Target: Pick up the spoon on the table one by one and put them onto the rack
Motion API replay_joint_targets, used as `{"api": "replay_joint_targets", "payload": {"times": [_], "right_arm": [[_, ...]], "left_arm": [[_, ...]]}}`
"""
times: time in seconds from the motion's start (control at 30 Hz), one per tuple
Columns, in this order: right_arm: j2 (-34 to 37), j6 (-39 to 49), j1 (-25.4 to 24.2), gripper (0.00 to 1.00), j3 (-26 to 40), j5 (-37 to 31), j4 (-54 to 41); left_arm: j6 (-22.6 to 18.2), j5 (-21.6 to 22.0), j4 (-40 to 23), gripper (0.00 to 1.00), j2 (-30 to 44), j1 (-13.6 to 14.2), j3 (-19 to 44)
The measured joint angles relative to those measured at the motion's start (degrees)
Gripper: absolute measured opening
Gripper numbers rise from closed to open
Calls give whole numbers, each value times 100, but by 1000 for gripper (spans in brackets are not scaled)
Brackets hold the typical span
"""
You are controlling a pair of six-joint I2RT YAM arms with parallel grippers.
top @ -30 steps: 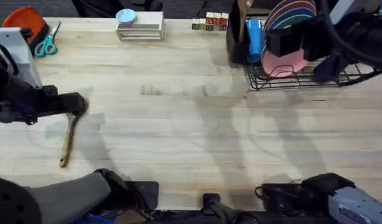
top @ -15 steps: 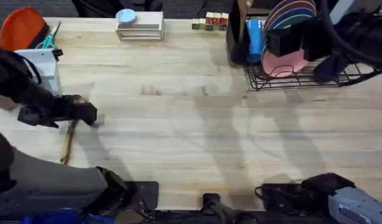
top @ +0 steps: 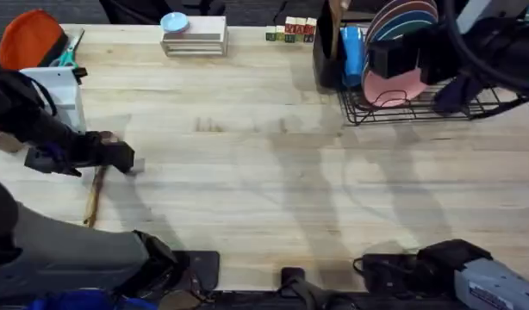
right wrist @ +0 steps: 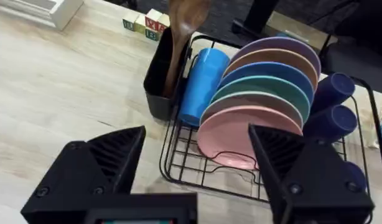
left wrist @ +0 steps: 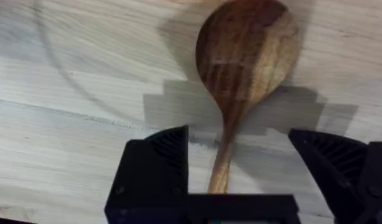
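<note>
A white stacked box [top: 194, 39] with a light blue round piece [top: 174, 22] on top stands at the far edge, with small lettered blocks [top: 290, 31] beside it. An orange object [top: 28, 36] and teal-handled scissors [top: 65, 57] lie at the far left. Pink, teal, blue and purple plates [right wrist: 259, 99] stand upright between a blue cup [right wrist: 200, 84] and dark blue mugs [right wrist: 331, 106].

Two spoons [left wrist: 244, 68] [right wrist: 181, 37]; six plates [right wrist: 259, 106]; one rack [right wrist: 191, 174]; one table [top: 273, 172]
</note>
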State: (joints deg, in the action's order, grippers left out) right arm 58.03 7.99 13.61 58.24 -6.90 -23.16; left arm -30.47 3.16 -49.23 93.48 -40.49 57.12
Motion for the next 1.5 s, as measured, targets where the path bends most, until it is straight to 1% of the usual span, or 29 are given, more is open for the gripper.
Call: {"api": "replay_joint_targets", "payload": {"times": [0.1,0.67,0.8,0.87,0.93,1.07,1.23,1.37,1.5], "right_arm": [[1,-2,0,994,0,1,0],[1,0,0,994,0,0,0],[1,0,0,994,0,0,0],[1,-1,0,994,0,0,0],[1,-2,0,994,0,2,0],[1,0,0,994,0,0,-2],[1,-2,0,994,0,0,2],[1,-1,0,994,0,1,0],[1,-1,0,994,0,0,-1]], "left_arm": [[-98,-16,12,993,0,0,0],[-932,-93,70,993,-1,0,4],[-1039,-136,76,995,3,0,4],[-1061,-207,37,891,23,0,7],[-1087,-311,-35,755,36,7,7],[-1114,-388,-97,612,47,11,7],[-1116,-380,-111,464,47,11,7],[-1116,-364,-111,385,47,11,7],[-1117,-334,-100,286,47,11,7]]}}
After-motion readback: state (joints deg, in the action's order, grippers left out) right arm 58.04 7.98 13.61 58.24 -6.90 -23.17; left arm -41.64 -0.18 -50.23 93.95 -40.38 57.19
